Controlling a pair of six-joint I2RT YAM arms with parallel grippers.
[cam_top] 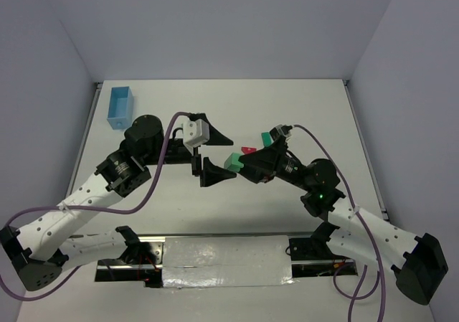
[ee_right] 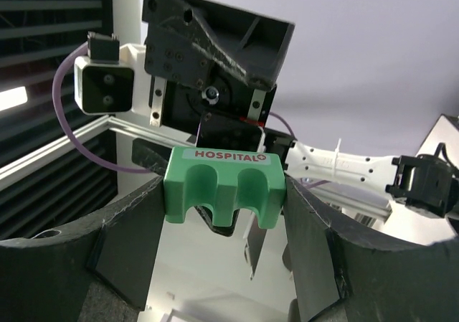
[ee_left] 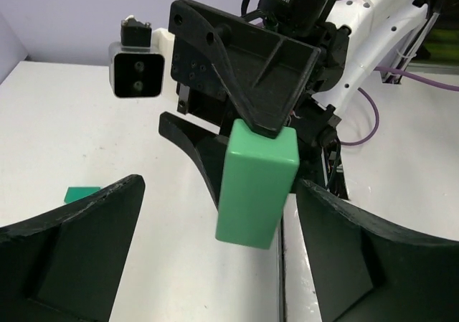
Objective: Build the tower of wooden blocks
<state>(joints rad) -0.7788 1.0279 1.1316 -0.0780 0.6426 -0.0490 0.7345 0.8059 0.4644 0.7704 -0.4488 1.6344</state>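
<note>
Right wrist, green block (ee_right: pixel 224 186) crosswise between fingers (ee_right: pixel 72 264)

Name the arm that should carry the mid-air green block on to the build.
Right. The right gripper is clamped on the green block, while the left gripper stands wide open on either side of it and holds nothing.

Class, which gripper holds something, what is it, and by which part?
The right gripper holds the green HOSPITAL block, clamped across its two end faces. The left gripper stands open, gripping nothing.
</note>
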